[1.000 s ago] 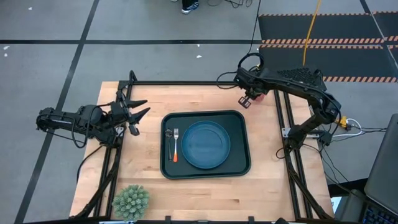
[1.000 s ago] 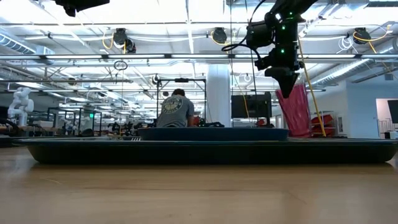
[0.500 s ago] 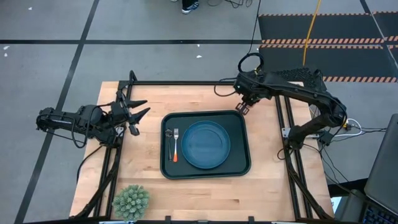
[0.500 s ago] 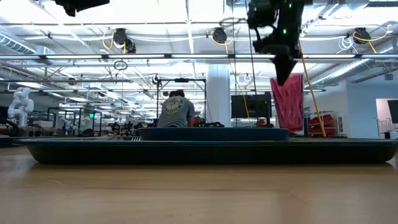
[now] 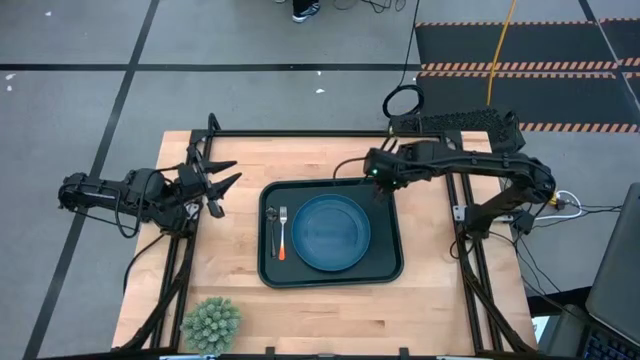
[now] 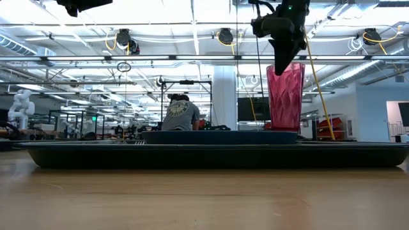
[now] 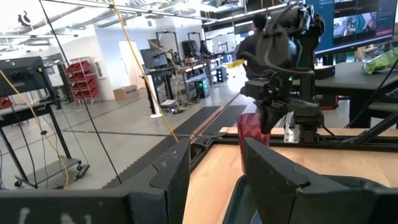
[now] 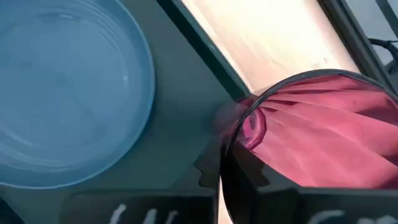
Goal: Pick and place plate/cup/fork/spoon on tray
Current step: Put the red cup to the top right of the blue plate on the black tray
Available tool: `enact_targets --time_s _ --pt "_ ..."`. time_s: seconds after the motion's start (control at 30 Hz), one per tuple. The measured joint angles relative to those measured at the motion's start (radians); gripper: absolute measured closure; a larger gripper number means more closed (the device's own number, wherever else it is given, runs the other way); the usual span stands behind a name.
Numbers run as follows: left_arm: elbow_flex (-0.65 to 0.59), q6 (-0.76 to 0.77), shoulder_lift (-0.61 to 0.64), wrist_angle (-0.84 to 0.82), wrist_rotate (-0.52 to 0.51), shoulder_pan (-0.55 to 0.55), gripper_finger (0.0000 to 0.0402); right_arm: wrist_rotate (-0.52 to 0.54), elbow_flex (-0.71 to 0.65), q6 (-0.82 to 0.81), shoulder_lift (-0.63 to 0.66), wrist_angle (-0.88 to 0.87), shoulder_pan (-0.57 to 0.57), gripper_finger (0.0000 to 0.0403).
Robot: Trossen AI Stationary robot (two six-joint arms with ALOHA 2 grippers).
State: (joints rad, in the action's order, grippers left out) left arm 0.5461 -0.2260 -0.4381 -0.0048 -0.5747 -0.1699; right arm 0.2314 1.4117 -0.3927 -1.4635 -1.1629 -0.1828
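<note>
The right gripper is clamped on the cup by its rim; light, thin, slippery plastic hanging below it; left gripper spread, idle.

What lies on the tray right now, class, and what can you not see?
On the tray: the plate, fork and spoon. The right gripper holds the cup above its corner; the arm hides that corner.

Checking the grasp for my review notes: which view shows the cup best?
The low view: the whole cup hangs upright from the right hand. The right wrist view shows its rim, base and much of its wall up close, the left wrist view a partly blocked side, and in the high view the arm hides it.
</note>
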Motion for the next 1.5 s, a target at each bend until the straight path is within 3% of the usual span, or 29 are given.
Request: enact_targets --time_s 0.43,1.27,1.5 --pt "0.0 0.004 0.0 0.0 0.0 0.0 0.025 -0.029 0.0 -0.01 -0.102 0.039 0.028 0.0403" --pt "0.0 0.007 0.0 0.0 0.0 0.0 0.025 -0.073 -0.079 -0.014 -0.104 0.166 0.026 0.0403" --pt "0.0 0.006 0.0 -0.001 0.0 0.0 0.025 -0.077 -0.085 -0.015 -0.098 0.22 0.025 0.0372"
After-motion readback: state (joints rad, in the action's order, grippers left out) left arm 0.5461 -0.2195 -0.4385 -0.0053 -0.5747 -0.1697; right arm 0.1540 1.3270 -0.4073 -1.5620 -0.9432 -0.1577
